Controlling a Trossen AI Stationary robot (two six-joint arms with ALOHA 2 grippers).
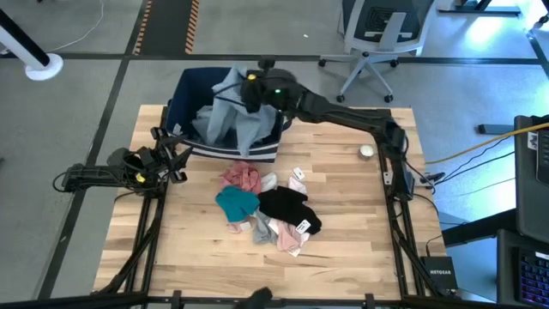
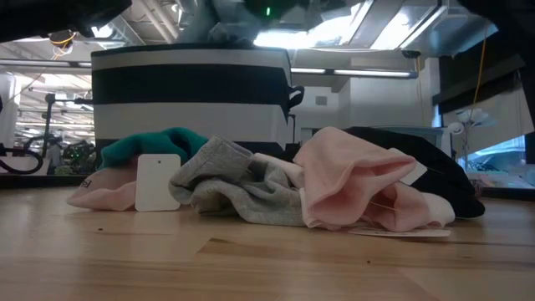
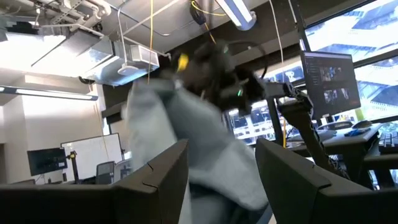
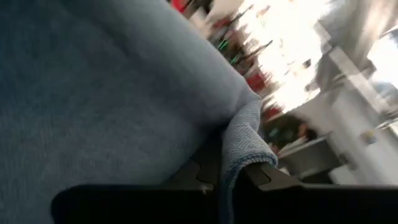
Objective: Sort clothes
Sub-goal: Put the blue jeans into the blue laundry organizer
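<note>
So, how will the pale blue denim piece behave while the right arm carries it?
The denim piece probably stays floppy: it hangs in folds from the right hand over the bin. It may drag or catch on the rim. The cloth bunched between the fingers suggests a firm hold.

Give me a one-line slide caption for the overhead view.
Right pincer holds pale blue-grey denim piece over the striped bin; small clothes lie piled on the table.

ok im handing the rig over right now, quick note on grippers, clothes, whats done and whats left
Right gripper: shut on the pale blue-grey denim piece, holding it over the navy bin.
Left gripper: open, empty, waiting at the table's left edge beside the bin.
Done: denim lifted to the bin, not released.
Left: the pile mid-table, with pink piece, teal piece, black piece and grey piece.
</note>
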